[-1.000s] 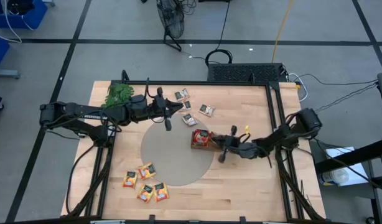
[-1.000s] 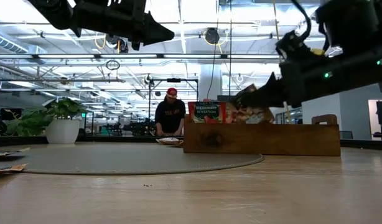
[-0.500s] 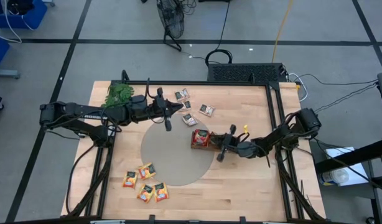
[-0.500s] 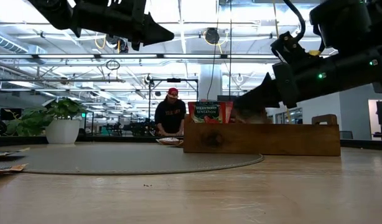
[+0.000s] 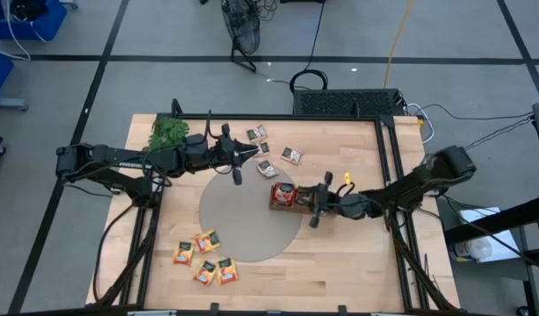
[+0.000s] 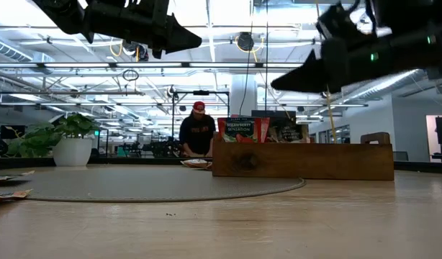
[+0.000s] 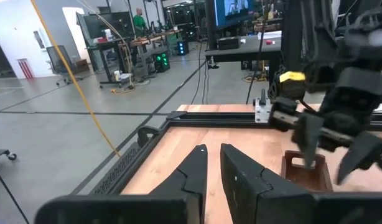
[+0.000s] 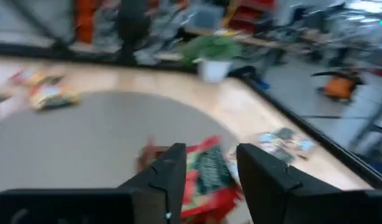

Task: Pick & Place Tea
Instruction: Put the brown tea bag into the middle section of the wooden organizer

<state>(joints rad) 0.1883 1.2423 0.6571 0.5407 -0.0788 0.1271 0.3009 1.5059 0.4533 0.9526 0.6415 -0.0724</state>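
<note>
right gripper (image 5: 310,200) is seen released, nothing held, right of centre, just over the brown wooden tray (image 5: 276,205) where red square tea sachets (image 5: 284,195) are stood. left gripper (image 5: 249,153), upper centre, nearly clenched, empty.

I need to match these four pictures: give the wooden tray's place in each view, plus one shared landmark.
High: tray right of centre, at the grey mat's edge, beside the right gripper.
Low: tray right of centre, standing on the table.
Left wrist: tray end at lower right, under the right arm.
Right wrist: tray between the fingers, red sachets inside.
Shared landmark: the right gripper.
</note>
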